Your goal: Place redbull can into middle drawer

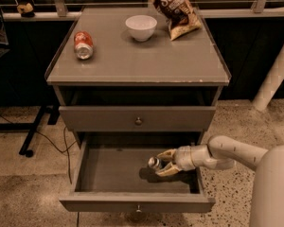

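Hand (162, 163) in middle drawer (114, 175) releases silver redbull can (154, 162).

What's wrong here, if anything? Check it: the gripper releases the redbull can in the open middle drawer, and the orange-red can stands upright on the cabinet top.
One thing: the orange-red can lies on its side on the cabinet top, not upright; the camera view shows it. The gripper does release the redbull can in the open middle drawer.

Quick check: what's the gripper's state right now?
Gripper: opening around the redbull can, low inside the open middle drawer.
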{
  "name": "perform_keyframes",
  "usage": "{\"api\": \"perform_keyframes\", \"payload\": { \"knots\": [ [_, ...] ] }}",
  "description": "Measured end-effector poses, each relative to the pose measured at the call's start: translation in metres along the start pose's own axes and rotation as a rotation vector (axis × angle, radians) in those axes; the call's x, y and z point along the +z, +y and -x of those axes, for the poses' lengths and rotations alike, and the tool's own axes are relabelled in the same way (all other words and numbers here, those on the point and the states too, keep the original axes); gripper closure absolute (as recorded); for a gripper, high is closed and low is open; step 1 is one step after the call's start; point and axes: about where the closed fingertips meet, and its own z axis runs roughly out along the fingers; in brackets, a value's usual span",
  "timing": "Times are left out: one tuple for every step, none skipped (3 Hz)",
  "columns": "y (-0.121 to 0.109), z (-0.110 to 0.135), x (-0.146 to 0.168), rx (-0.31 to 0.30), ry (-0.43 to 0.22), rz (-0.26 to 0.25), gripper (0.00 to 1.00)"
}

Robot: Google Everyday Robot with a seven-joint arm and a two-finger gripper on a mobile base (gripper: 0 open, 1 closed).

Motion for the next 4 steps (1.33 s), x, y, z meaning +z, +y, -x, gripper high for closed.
{"api": "perform_keyframes", "payload": {
  "knots": [
    [0.0000,0.0000,0.0000,0.000,0.000,0.000,0.58],
    [0.0000,0.0000,0.0000,0.000,0.000,0.000,0.36],
    [0.0000,0.0000,0.0001,0.000,0.000,0.000,0.12],
    [0.0001,0.0001,0.0003,0.000,0.000,0.000,0.00]
  ]
}}
